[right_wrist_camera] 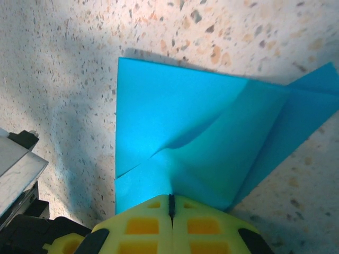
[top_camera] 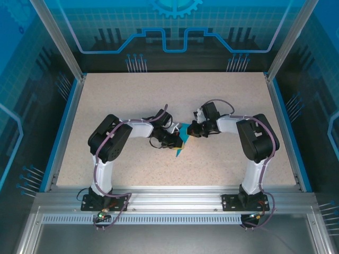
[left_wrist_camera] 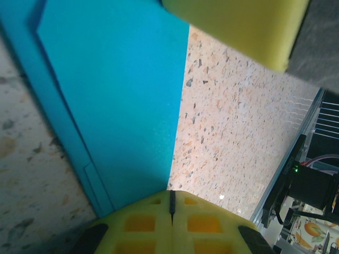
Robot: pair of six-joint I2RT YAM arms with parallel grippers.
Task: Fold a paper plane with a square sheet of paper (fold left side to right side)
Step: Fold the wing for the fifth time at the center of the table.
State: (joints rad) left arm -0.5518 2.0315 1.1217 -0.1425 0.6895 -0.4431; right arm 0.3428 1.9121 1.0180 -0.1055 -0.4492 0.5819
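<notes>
paper (top_camera: 181,138): folded, mid-desk (top_camera: 132,95), between both arms | left fingers (left_wrist_camera: 171,203): closed, pinching paper's edge | right fingers (right_wrist_camera: 171,205): closed, pinching a raised fold of the paper

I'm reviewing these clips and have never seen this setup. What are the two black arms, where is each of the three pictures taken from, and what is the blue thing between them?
Two robot arms are bolted to the table's near edge. The overhead picture looks down from behind them; the other two come from cameras on each wrist. The blue thing is the square sheet of paper, partly folded. The left gripper and right gripper, with yellow fingers, are both shut and appear to pinch the paper's edge.
</notes>
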